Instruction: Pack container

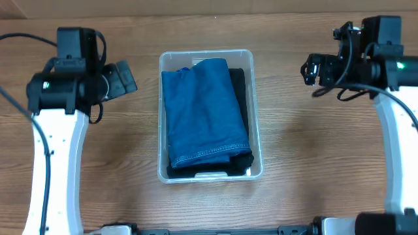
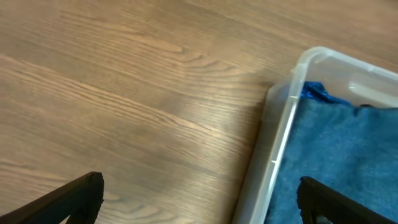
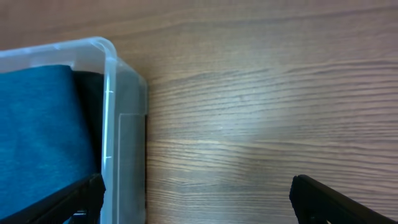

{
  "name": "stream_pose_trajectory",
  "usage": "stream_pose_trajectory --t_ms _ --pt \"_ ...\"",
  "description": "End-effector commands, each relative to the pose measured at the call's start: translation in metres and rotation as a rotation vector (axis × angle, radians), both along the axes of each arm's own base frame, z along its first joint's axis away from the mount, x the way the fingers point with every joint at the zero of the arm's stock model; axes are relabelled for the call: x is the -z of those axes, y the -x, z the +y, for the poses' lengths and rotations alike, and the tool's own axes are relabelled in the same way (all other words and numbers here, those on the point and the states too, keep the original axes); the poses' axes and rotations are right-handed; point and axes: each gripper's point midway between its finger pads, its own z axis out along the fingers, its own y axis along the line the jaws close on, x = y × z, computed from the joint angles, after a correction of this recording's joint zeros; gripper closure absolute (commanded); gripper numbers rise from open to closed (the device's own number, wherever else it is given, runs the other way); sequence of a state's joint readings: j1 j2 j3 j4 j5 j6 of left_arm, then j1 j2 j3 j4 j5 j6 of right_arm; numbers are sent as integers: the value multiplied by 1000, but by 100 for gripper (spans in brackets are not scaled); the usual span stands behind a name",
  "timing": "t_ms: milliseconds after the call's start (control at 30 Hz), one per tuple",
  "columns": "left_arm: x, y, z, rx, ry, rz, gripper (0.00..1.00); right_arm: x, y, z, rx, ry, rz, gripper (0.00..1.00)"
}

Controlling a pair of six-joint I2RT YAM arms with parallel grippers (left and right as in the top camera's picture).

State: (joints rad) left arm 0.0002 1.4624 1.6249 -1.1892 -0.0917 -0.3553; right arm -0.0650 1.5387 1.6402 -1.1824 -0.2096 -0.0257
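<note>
Blue cloth could spring over the container rim mid-table; left gripper, right gripper both released, empty

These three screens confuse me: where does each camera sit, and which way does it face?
Overhead: fixed above the table, looking straight down at the container holding a blue cloth; left arm and right arm show.
Left wrist: on the left gripper, facing down at the table and a container corner; its open fingers show.
Right wrist: on the right gripper, likewise; open fingers show.
Shared: all three see the container and blue cloth.
</note>
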Motion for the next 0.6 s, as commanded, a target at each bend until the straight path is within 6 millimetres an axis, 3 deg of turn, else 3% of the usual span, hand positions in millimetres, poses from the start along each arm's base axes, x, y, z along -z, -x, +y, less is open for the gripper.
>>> stream_pose_trajectory --t_ms 0,67,100,133,167,267,400,567 --pt "-45 47 -6 73 -7 -183 0 -64 34 -8 39 55 -193 0" --pt "-47 83 -8 77 -5 -277 0 -79 64 -6 40 60 -270 0" --pt "-42 109 -7 74 -7 -342 0 -77 81 -5 41 61 -304 0" --pt "-23 144 -4 30 6 -404 0 -61 117 -2 61 46 -364 0" --pt "-16 154 0 15 -11 -415 0 -53 130 -1 62 46 -386 0" --pt "4 175 3 0 -27 -411 0 -33 163 1 61 47 -405 0" --pt "38 202 3 1 -27 -246 0 3 200 4 58 38 -227 0" --pt "38 202 3 2 -27 -246 0 6 203 3 57 46 -212 0"
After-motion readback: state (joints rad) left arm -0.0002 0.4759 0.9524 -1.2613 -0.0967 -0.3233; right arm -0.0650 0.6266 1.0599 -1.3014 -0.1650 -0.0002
